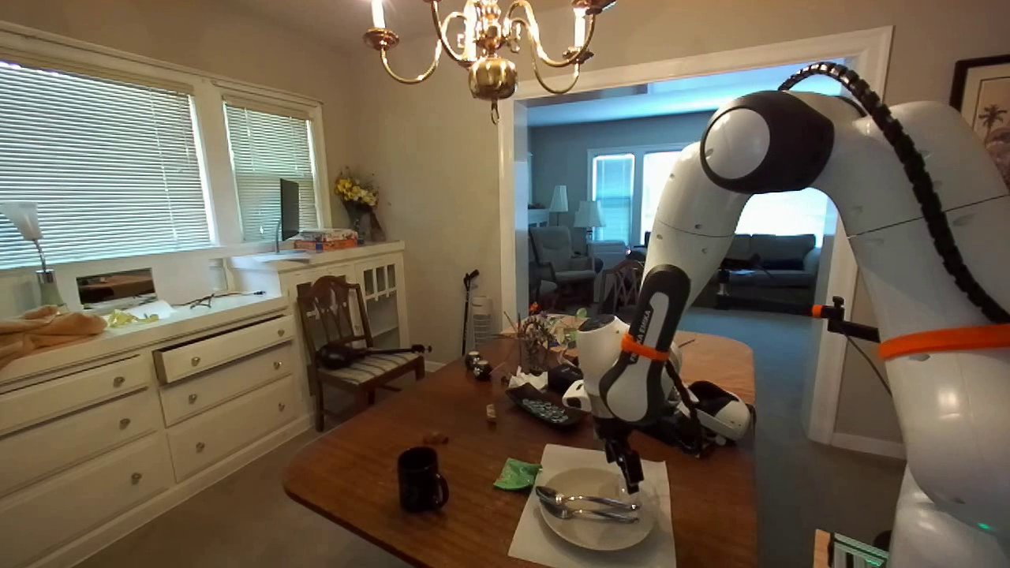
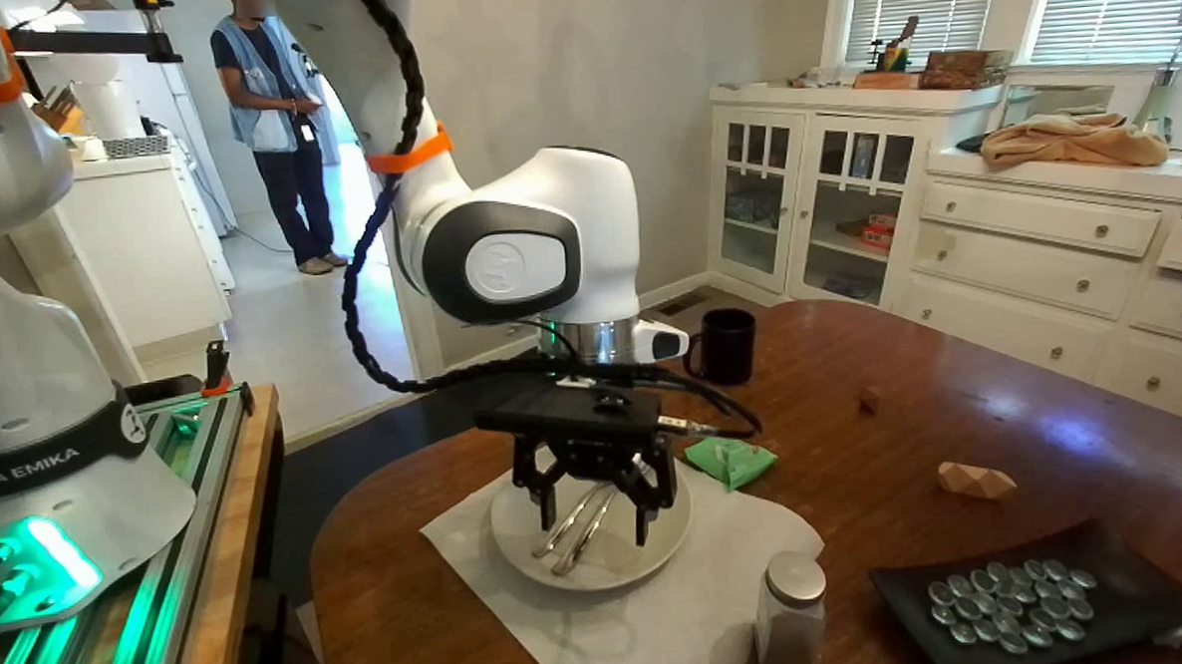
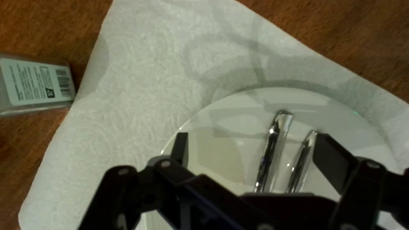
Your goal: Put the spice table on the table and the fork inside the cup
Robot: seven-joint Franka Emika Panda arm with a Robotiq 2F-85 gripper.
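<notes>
Fork-or-spoon cutlery [image 3: 273, 153] is lying on the plate [image 1: 596, 538], so I'm guessing pickup step, spread-wide hand [image 2: 596, 527] above it needing lowering, then pinching.

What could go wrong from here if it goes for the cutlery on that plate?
Two utensils lie close together beneath the open gripper, so closing might catch both. The gripper is low over the plate and may shove it across the paper. Swinging away, it could tip the upright jar by the paper's edge.
</notes>
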